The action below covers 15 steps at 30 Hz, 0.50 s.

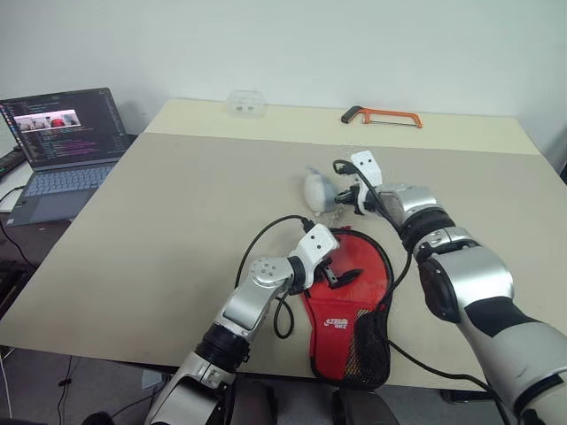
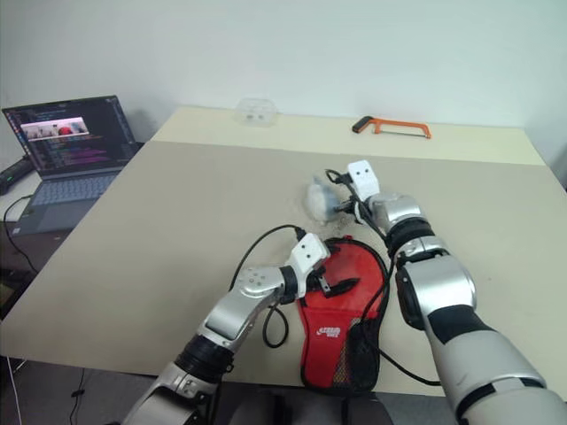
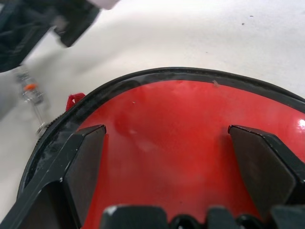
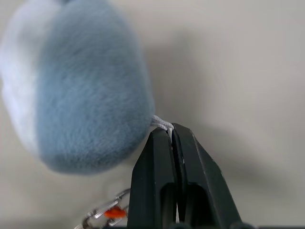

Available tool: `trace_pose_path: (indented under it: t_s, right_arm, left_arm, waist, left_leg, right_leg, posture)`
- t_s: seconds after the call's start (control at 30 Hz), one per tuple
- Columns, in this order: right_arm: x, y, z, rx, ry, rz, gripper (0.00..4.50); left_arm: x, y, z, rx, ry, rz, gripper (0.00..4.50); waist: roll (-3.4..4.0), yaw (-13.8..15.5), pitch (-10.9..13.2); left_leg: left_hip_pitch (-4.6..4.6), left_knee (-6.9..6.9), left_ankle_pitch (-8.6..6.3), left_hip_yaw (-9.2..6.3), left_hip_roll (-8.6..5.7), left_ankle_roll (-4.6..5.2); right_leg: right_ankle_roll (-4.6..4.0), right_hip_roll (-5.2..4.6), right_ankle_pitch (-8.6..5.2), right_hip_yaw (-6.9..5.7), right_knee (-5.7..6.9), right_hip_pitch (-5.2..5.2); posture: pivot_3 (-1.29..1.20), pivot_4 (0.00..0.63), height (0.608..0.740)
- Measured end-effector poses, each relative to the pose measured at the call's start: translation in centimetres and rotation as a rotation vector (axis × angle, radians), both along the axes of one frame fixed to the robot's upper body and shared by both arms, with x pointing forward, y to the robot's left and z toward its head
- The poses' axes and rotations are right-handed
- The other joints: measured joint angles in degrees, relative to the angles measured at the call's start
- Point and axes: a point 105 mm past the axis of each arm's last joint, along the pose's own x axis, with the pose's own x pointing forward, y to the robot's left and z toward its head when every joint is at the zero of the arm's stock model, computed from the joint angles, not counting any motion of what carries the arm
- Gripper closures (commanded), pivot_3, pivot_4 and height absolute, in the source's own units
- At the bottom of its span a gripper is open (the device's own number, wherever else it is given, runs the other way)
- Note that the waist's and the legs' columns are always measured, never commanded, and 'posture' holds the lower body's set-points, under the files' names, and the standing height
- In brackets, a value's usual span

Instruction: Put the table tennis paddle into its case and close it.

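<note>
The setting looked like a robotics lab or test room rather than a home. A large plain beige tabletop (image 1: pixel 177 230) stood against a bare white wall (image 1: pixel 310 44), with nothing decorative around it. To one side an open laptop (image 1: pixel 62 146) sat on a lower dark desk, its screen showing what appeared to be lines of code and a small video window, though the text was too small to read. Cables trailed beside it. An orange-framed hacksaw (image 1: pixel 383 116) and a small clear plastic box (image 1: pixel 246 103) lay at the far edge of the tabletop, like stray props.
</note>
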Motion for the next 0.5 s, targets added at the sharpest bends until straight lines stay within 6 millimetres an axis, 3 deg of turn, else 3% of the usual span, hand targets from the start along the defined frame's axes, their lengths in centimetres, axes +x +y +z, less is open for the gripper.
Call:
trace_pose_path:
  t_s: [0.5]
  right_arm:
    - [-3.2,-7.5,-0.5,-0.189,0.068,0.107,4.46]
  left_arm:
    - [-0.2,-0.5,-0.1,0.001,0.014,-0.035,0.0]
  waist:
    - [0.1,0.4,0.0]
  left_leg:
    - [-0.03,-0.04,-0.01,-0.08,-0.05,0.02]
  right_leg:
    - [0.01,-0.04,0.0,-0.06,-0.38,0.19]
  posture:
    - [0.0,0.15,0.74]
